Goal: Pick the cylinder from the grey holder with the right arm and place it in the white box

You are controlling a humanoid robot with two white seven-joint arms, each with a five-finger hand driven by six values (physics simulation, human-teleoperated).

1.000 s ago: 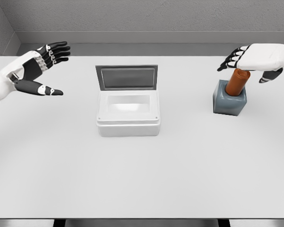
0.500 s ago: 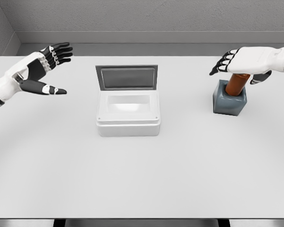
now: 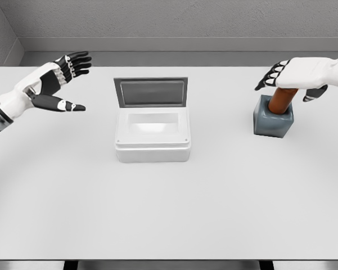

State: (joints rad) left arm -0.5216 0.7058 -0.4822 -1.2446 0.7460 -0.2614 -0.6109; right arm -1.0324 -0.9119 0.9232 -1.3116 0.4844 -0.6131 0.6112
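Right hand over cylinder, not yet gripping.

We note the right hand (image 3: 297, 76) directly above the brown cylinder (image 3: 282, 100), which stands upright, long axis vertical, in the grey holder (image 3: 273, 119) at table (image 3: 169, 208) right. Its fingers (image 3: 269, 77) are spread, holding nothing; thumb apart on the other side. The white box (image 3: 152, 135), lid up, lies well apart to the left with nothing between. Left hand (image 3: 50, 84) hovers open far left, much farther from the cylinder.
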